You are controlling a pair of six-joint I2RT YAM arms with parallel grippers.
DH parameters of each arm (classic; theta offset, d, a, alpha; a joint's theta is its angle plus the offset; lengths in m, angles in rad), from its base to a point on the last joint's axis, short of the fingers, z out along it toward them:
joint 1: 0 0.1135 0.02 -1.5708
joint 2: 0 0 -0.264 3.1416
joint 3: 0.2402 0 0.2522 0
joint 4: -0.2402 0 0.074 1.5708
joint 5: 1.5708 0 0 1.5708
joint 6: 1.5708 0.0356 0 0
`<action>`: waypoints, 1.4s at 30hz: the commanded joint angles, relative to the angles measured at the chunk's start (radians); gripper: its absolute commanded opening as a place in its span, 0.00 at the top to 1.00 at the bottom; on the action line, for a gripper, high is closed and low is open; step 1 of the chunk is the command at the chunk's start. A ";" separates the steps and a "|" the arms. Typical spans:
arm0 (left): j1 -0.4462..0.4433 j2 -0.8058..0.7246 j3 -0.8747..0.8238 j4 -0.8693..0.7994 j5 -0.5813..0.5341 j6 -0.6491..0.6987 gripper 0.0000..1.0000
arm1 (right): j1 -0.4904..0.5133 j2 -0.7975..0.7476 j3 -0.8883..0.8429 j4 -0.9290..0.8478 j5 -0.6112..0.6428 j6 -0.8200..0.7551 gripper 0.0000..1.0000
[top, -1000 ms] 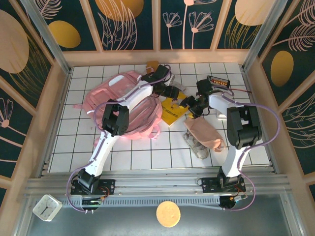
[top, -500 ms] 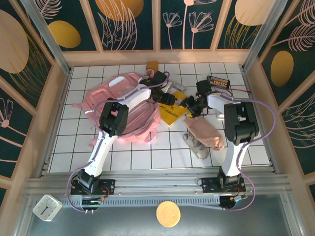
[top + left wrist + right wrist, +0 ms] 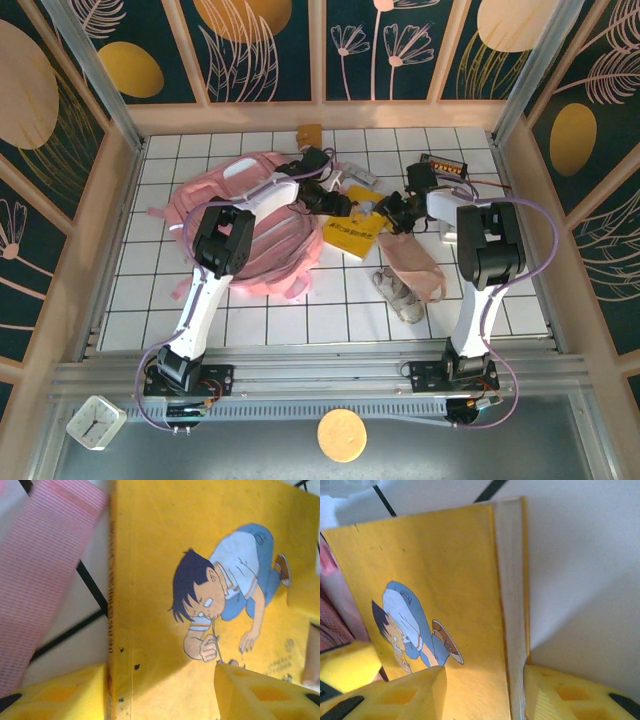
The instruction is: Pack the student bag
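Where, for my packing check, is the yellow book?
Top view, mid-table: the yellow book lies flat between the student bag at left and the beige pouch at right.

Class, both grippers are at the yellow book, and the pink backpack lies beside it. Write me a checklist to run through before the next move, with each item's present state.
1. Left gripper straddles the yellow book at its spine: ok.
2. Right gripper straddles the book's page edge: ok.
3. Both grippers clamped on the book: not ok, the jaws stand wider than the book's edge.
4. Pink strap clear of the left gripper: cannot tell, it lies close beside the spine.
5. Student bag open to receive the book: cannot tell, the left arm crosses it.
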 commanded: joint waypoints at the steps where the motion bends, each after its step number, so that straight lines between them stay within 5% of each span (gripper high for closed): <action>1: -0.035 -0.053 -0.025 0.018 0.192 -0.087 0.47 | 0.004 0.030 -0.020 0.064 -0.025 -0.066 0.54; 8: -0.035 -0.112 -0.065 0.168 0.292 -0.214 0.54 | 0.000 0.001 -0.034 0.124 -0.079 -0.116 0.56; 17: -0.035 -0.118 -0.088 0.186 0.280 -0.227 0.56 | -0.003 -0.057 -0.073 0.134 -0.055 -0.155 0.99; 21: -0.035 -0.121 -0.092 0.159 0.254 -0.202 0.55 | -0.002 -0.071 -0.070 0.117 -0.039 -0.162 1.00; 23: -0.035 -0.127 -0.092 0.136 0.222 -0.179 0.52 | -0.002 -0.092 -0.068 0.114 -0.034 -0.160 1.00; 26: -0.028 -0.153 -0.100 0.094 0.137 -0.149 0.35 | -0.002 -0.142 -0.056 0.109 -0.042 -0.153 1.00; 29: -0.009 -0.200 -0.152 0.109 0.080 -0.146 0.02 | -0.001 -0.203 -0.056 0.126 -0.061 -0.147 1.00; 42: 0.084 -0.365 -0.377 0.409 0.267 -0.299 0.01 | -0.009 -0.352 -0.055 0.299 -0.318 -0.061 1.00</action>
